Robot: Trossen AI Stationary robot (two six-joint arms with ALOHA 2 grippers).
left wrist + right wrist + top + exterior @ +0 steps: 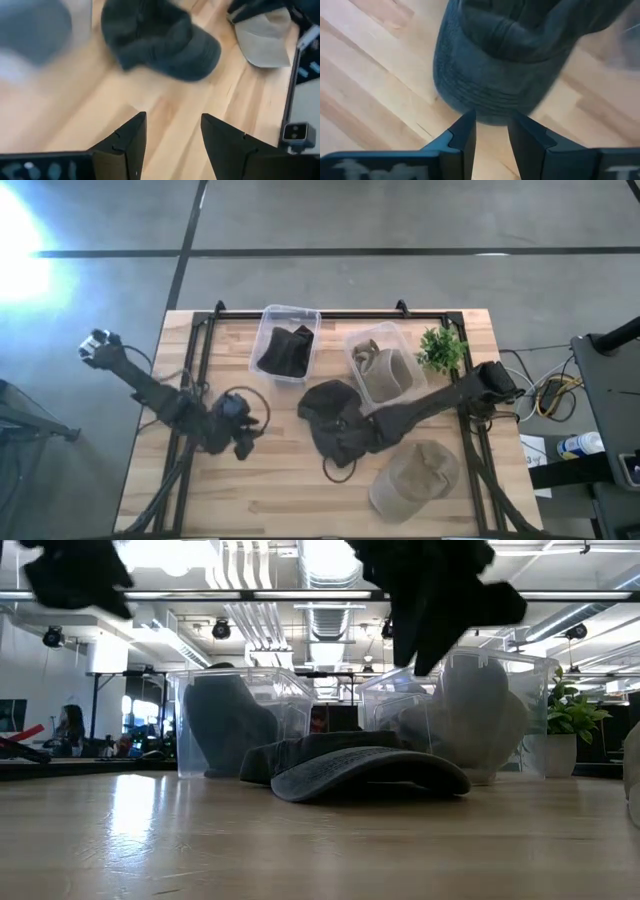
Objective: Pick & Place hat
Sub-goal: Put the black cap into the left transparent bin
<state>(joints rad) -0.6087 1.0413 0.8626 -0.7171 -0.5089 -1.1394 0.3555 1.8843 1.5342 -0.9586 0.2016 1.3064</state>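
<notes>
wooden table point(300, 490) seen from above, with a black frame point(330, 313) along its far edge and sides. two clear bins stand side by side at the far middle: the left bin point(288, 315) holds a dark hat point(285, 352), the right bin point(372, 335) a tan hat point(385, 375). the dark cap point(325, 408) lies flat on the table just near of the two bins, at the middle; in the low view it rests brim toward the camera point(365, 772), in front of both bins. a tan cap point(415, 472) lies on the near right of the table, apart from the dark cap. a small potted plant point(441, 348) stands at the far right, beside the right bin.

right gripper point(491, 131) hangs over the near edge of the dark cap point(505, 65), its arm reaching in from the right; its fingers point(462, 137) stand a narrow gap apart, just short of the brim, holding nothing. left gripper point(172, 131) waits above the left middle of the table, well apart from the dark cap point(160, 37); its fingers point(131, 137) are spread wide and hold nothing.
</notes>
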